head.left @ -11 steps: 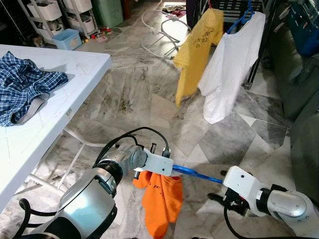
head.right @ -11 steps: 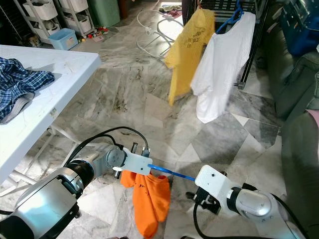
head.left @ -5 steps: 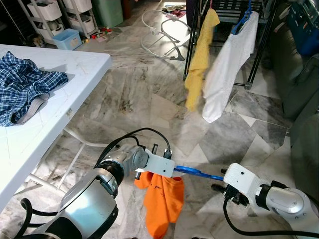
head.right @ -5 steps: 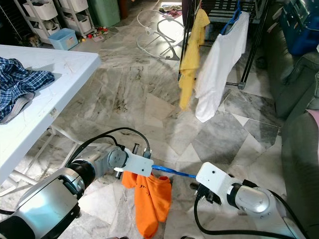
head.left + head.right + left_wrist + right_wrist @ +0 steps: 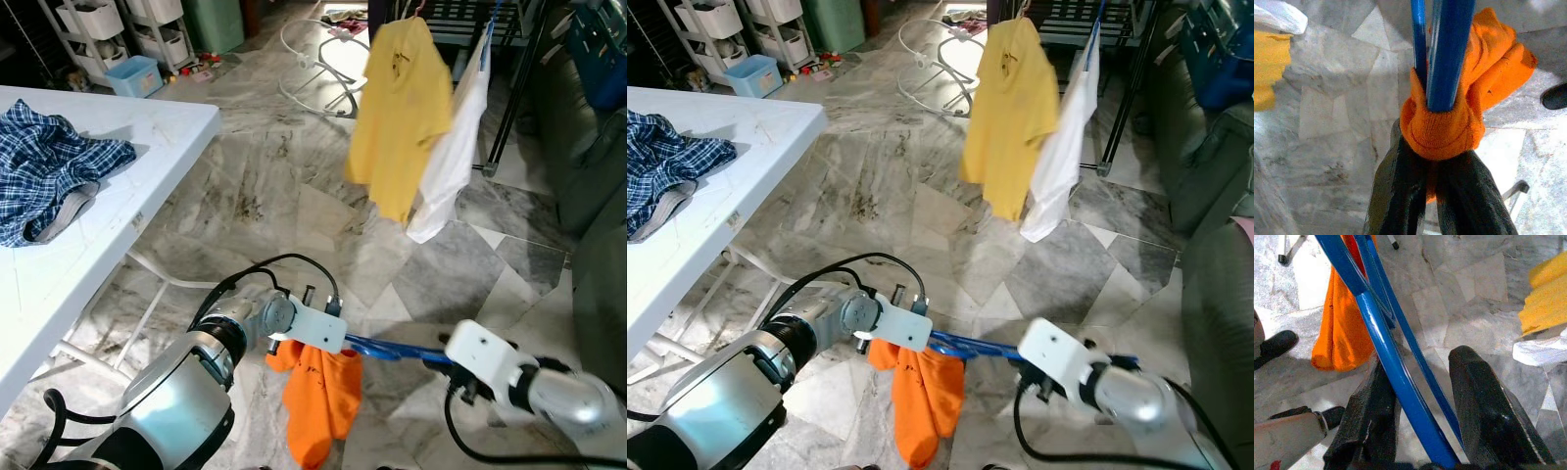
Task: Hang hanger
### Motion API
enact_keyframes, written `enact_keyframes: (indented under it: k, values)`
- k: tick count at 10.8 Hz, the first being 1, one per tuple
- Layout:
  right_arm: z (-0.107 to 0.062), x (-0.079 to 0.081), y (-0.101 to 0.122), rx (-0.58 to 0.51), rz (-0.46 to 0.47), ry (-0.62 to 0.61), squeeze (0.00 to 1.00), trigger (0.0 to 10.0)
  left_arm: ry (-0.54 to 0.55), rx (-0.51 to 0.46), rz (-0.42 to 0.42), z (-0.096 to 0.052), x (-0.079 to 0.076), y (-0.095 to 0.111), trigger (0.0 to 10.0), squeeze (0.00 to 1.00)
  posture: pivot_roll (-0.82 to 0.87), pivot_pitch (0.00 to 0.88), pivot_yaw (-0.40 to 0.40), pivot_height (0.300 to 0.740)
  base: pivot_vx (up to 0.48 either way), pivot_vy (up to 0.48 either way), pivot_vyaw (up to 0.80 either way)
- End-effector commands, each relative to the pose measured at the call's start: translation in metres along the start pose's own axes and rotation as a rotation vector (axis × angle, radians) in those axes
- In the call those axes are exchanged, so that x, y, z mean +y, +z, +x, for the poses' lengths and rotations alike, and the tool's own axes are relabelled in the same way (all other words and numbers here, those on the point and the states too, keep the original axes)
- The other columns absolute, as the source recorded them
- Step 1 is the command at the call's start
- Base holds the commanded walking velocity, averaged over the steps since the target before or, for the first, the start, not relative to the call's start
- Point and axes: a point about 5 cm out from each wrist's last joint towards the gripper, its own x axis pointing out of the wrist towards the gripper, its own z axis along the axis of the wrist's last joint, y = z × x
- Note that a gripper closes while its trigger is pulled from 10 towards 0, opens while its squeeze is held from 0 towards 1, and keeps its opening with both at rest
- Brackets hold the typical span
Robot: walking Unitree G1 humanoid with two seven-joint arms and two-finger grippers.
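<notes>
My left pincer clamps the orange shirt on the blue hanger. My right pincer, at half past four, stands apart around the hanger; it could slip.

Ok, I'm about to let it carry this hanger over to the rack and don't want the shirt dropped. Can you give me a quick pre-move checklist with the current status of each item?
1. Left gripper shut on the orange shirt at the blue hanger: ok.
2. Right gripper clamped on the hanger: not ok; the bar runs between its fingers, which stand apart.
3. Shirt threaded on the hanger: not ok, only one end is in the collar, the shirt hangs below.
4. Shirt off the floor: ok.
5. Free spot on the rack beside the yellow shirt and white shirt: cannot tell.
6. Table out of the way: ok, it stands to the left.
</notes>
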Motion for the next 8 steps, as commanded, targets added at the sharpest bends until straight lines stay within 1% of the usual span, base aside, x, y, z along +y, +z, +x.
enact_keyframes:
  k: [1,3,4,5,6,7,8]
  values:
    - [-0.008,-0.004,-0.005,0.024,-0.009,-0.017,0.0,0.0,0.014,0.038,0.026,-0.005,0.005,-0.008,10.0,0.0,-0.09,0.093,0.08,0.74,0.0,0.0,0.0]
    - [-0.009,-0.001,-0.01,0.036,0.006,-0.024,0.0,0.0,0.024,0.037,0.023,-0.006,0.007,-0.007,10.0,0.0,-0.09,0.092,0.079,0.74,0.0,0.0,0.0]
    - [-0.004,0.005,-0.01,0.018,0.031,-0.041,0.0,0.0,0.063,0.016,-0.005,-0.007,0.014,-0.004,10.0,0.0,-0.09,0.096,0.078,0.74,0.0,0.0,0.0]
    - [0.0,0.006,-0.009,-0.003,0.049,-0.092,0.0,0.0,0.086,0.004,-0.001,-0.01,0.02,-0.003,10.0,0.0,-0.09,0.099,0.079,0.74,0.0,0.0,0.0]
    - [0.004,0.005,-0.009,-0.028,0.06,-0.156,0.0,0.0,0.127,-0.032,-0.04,-0.014,0.029,0.001,10.0,0.0,-0.09,0.1,0.08,0.74,0.0,0.0,0.0]
    - [0.007,0.004,-0.008,-0.053,0.087,-0.212,0.0,0.0,0.152,-0.036,-0.037,-0.017,0.035,0.001,10.0,0.0,-0.09,0.103,0.082,0.74,0.0,0.0,0.0]
    - [0.012,0.003,-0.004,-0.114,0.148,-0.298,0.0,0.0,0.258,-0.026,-0.003,-0.024,0.048,0.0,10.0,0.0,-0.08,0.107,0.089,0.74,0.0,0.0,0.0]
